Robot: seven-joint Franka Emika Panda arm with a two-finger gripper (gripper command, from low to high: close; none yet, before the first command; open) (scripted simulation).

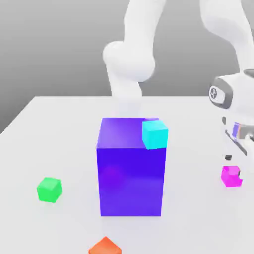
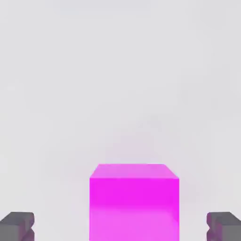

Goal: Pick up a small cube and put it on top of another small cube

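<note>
The small magenta cube (image 1: 229, 176) rests on the white table at the exterior view's right. My gripper (image 1: 234, 166) is lowered over it and open, with one dark fingertip (image 1: 228, 158) just behind the cube and the other at its right side. In the hand view the magenta cube (image 2: 134, 202) stands between the two grey fingertips (image 2: 16, 226) of the gripper (image 2: 120, 227), with a clear gap on each side. The small green cube (image 1: 49, 189) lies far off at the exterior view's left, beyond the purple block.
A tall purple block (image 1: 131, 168) stands mid-table between the two small cubes. A cyan cube (image 1: 155, 134) shows at its upper right corner. An orange cube (image 1: 105, 246) sits at the table's (image 1: 59, 129) front edge.
</note>
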